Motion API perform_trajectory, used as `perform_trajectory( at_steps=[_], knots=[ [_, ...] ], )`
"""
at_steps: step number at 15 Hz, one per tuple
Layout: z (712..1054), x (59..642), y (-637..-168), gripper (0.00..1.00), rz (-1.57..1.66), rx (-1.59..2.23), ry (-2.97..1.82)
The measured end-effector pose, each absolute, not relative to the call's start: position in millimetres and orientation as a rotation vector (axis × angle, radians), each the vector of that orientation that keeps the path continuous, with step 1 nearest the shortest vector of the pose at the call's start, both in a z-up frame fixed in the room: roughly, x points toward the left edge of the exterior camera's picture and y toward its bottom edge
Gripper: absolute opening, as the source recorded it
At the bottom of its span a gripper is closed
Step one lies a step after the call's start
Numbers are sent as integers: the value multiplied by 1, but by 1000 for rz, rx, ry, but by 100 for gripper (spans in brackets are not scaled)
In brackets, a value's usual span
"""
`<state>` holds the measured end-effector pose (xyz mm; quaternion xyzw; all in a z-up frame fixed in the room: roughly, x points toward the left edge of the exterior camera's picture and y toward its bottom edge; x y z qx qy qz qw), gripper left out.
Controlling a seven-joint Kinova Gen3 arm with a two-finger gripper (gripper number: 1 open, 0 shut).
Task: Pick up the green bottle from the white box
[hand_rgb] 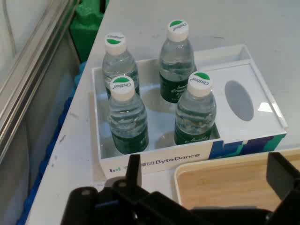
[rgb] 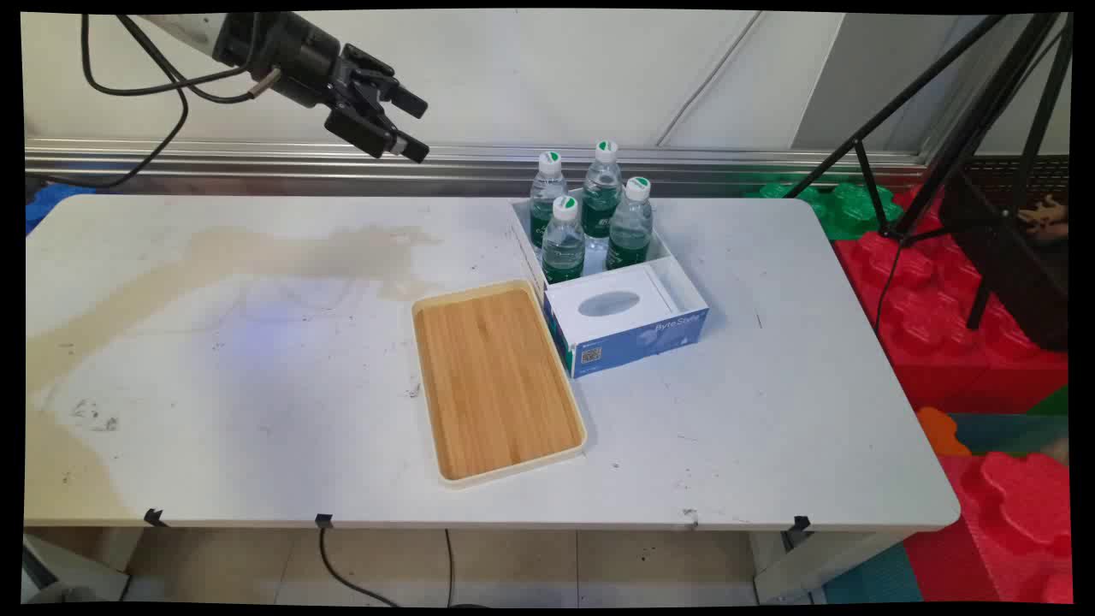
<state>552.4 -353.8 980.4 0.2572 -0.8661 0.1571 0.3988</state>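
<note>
My gripper [rgb: 412, 126] hangs open high above the table's far left-centre, holding nothing. It points toward a white and blue box [rgb: 637, 338] near the table's middle right. Several green-labelled water bottles [rgb: 565, 240] stand upright in the box's far compartment; its near part has a white lid with an oval hole [rgb: 608, 303]. In the hand view the bottles [hand_rgb: 127, 117] stand in the box [hand_rgb: 154, 162], with the gripper [hand_rgb: 208, 173] below them and its fingers [hand_rgb: 283, 174] wide apart. An empty wooden tray [rgb: 494, 380] lies against the box's left side, also seen as the tray [hand_rgb: 225, 190].
The white table [rgb: 257, 342] carries a brownish stain across its left part. A metal rail [rgb: 214, 162] runs along the far edge. A black tripod [rgb: 967, 128] and red foam blocks [rgb: 984, 359] stand off the right side.
</note>
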Motion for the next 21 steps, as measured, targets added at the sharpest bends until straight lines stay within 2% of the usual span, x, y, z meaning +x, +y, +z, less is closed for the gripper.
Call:
perform_trajectory(
  at_steps=[10, 21],
  knots=[
    [953, 503, -379, 100, 379, 562, -2221],
    [890, 440, -419, 100, 338, 534, -2289]
  ],
)
